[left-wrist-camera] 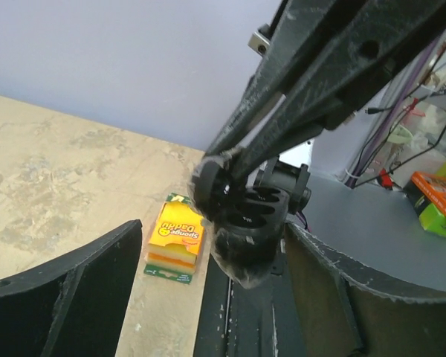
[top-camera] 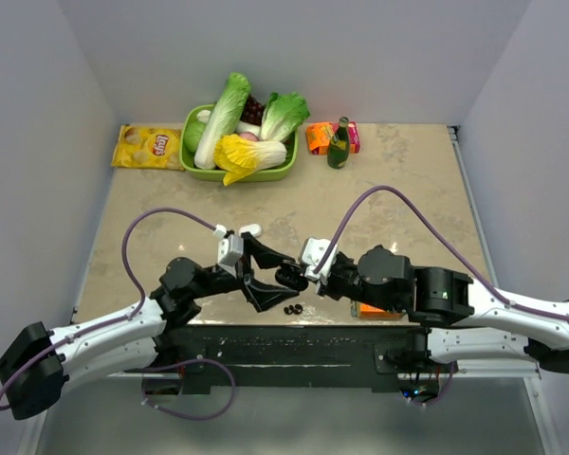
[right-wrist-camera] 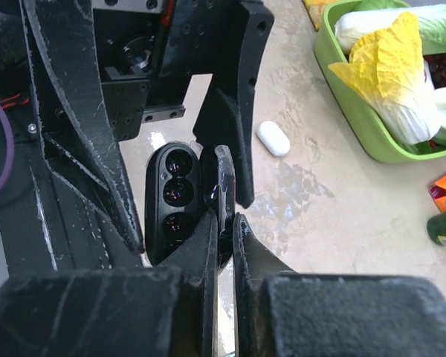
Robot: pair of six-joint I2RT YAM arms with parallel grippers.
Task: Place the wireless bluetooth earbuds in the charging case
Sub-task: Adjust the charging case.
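My right gripper (right-wrist-camera: 224,219) is shut on the raised lid (right-wrist-camera: 224,178) of the black charging case (right-wrist-camera: 175,197). The case hangs open with its dark wells facing the camera; I cannot tell what is in them. In the top view the case (top-camera: 289,277) sits between both arms, just above the table's near edge. My left gripper (left-wrist-camera: 214,249) is open, its two fingers spread either side of the case (left-wrist-camera: 245,223) without touching it. Two small black earbuds (top-camera: 292,309) lie on the table just in front of the case. A white oval case (right-wrist-camera: 273,138) lies farther back.
A green basket (top-camera: 286,172) of vegetables stands at the back, with a yellow chip bag (top-camera: 147,147) to its left. A green bottle (top-camera: 339,144) and an orange packet (top-camera: 319,138) stand to its right. A sponge pack (left-wrist-camera: 175,238) lies near the right arm.
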